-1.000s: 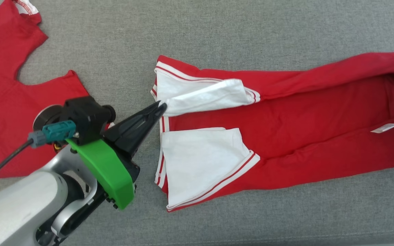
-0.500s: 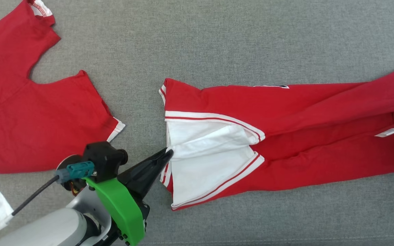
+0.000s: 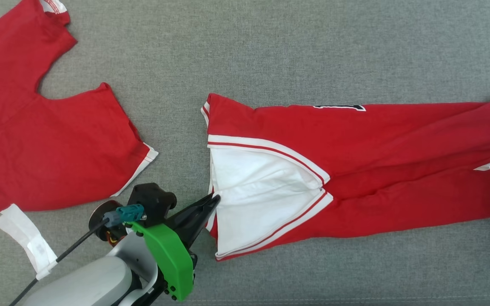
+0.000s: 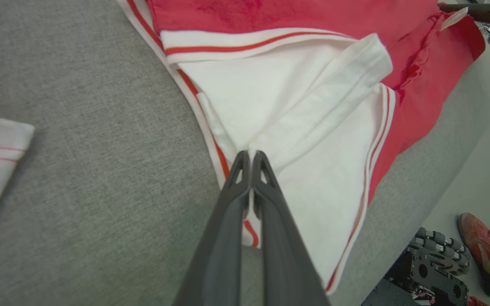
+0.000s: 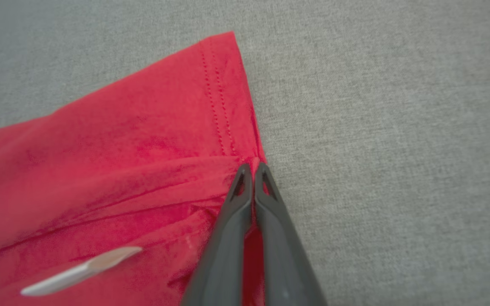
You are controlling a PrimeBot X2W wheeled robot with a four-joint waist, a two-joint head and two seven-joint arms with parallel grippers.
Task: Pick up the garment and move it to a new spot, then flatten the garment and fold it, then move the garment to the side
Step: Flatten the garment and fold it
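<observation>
Two garments are seen: a shirt (image 3: 36, 148), and the garment (image 3: 377, 136) clenched at white edge and red hem by left tool (image 3: 215, 199) and right tool (image 5: 253, 166). Open table (image 3: 313, 51) is left around.

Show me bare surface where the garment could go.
Widest bare patch: grey surface above the garment, across the head view's top. A narrower strip runs below it. Crowded: the gap between it and the red shirt, where the left gripper grips the garment.
</observation>
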